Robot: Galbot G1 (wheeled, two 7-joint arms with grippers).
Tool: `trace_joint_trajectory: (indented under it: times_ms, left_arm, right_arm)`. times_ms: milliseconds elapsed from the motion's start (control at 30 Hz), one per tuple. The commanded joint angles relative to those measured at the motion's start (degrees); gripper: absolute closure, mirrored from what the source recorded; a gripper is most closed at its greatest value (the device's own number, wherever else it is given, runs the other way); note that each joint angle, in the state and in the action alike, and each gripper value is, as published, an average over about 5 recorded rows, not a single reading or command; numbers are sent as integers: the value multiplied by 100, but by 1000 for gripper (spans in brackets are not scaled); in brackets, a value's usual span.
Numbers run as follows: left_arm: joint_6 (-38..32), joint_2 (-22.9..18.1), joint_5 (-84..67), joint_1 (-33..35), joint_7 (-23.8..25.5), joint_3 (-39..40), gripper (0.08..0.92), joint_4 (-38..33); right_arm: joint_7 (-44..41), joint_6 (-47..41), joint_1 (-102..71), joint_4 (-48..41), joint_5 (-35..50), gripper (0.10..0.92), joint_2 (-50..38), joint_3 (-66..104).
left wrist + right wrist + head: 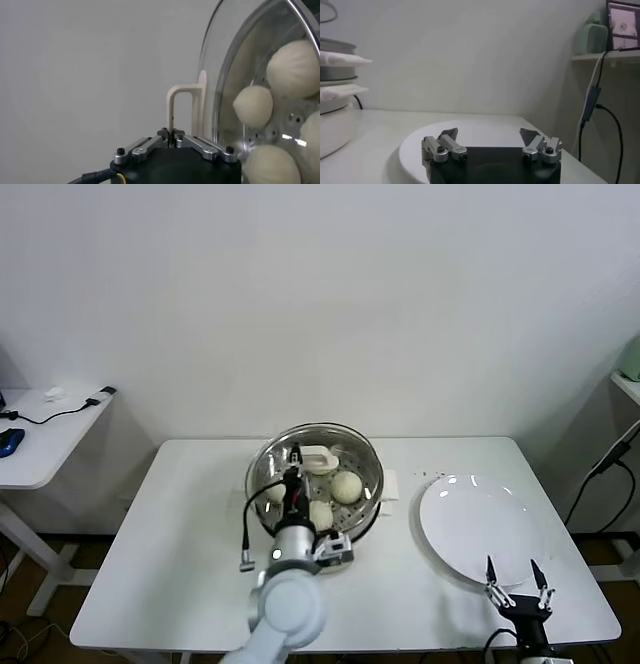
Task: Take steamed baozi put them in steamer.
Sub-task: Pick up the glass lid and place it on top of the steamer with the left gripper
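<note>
Head view: steamer [262, 474] upright, baozi [346, 487] inside.

The setting is a robotics lab or test room arranged as a mock kitchen station. A plain white worktop [180, 554] on a metal frame stands against a bare white wall [320, 294]. At 9 o'clock, a second white desk [40, 449] carries loose cables and small devices. At 3 o'clock, a shelf [600, 56] holds a pale green appliance [592, 35], with black cables [605, 474] hanging below. The only kitchen items are a steamer [315, 479] and a white plate [480, 529].
</note>
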Motion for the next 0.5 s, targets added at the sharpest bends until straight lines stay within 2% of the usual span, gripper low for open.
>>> trace_joint_trajectory:
  times_ms: [33, 500]
  left_arm:
    - [51, -410, 334, -236, -83, 303, 862, 667]
    - [-25, -321, 426, -217, -291, 126, 862, 1039]
  right_arm:
    - [18, 72, -33, -9, 65, 203, 4, 17]
    - [20, 214, -119, -6, 52, 203, 2, 30]
